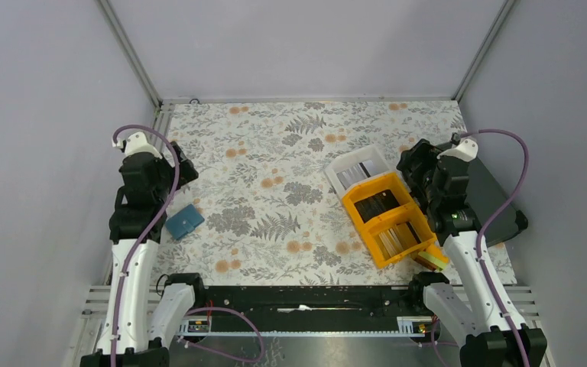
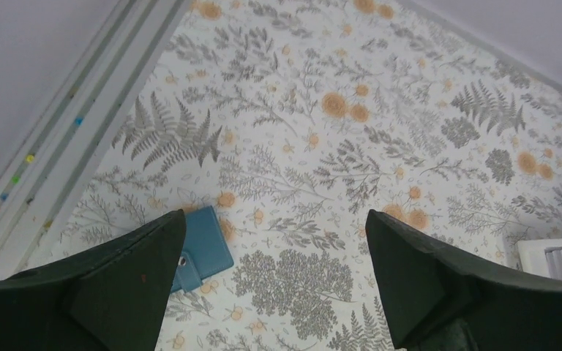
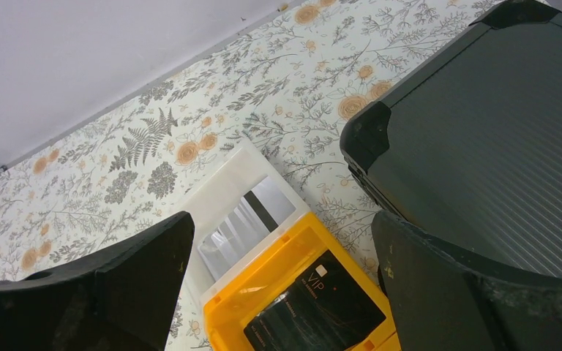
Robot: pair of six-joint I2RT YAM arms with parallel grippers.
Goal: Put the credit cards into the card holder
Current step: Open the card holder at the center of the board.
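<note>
L end effector (image 2: 271,241): fingers apart, empty, above worktop (image 1: 275,153).
Card holder (image 2: 205,245): flat on worktop, near L arm.
R end effector (image 3: 282,234): fingers apart, empty, over bins.
Credit cards (image 3: 315,311): dark, in orange bin (image 1: 392,229); pale ones in white bin (image 1: 349,164) behind.

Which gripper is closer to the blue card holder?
Left. The left gripper hangs close by the card holder; the right gripper is far off, by the orange bin.
</note>
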